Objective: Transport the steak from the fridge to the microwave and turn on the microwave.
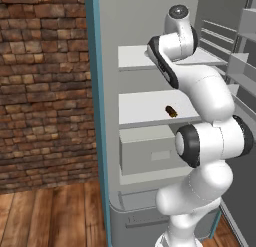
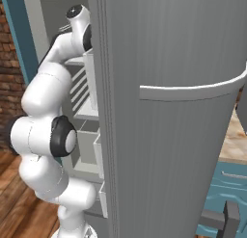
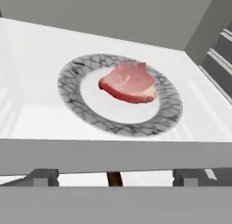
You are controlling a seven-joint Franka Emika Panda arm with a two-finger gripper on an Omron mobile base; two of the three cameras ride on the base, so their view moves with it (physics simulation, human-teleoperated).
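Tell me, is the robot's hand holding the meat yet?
No, nothing is held. The gripper is open, and the steak lies untouched on its plate on the fridge shelf.

A flat white fridge shelf (image 3: 41,51) carries a round plate with a grey marbled rim and pale centre (image 3: 81,69), lying flat on it. Lower down, another white shelf (image 1: 145,108) bears a small brown object (image 1: 171,111), too small to identify.
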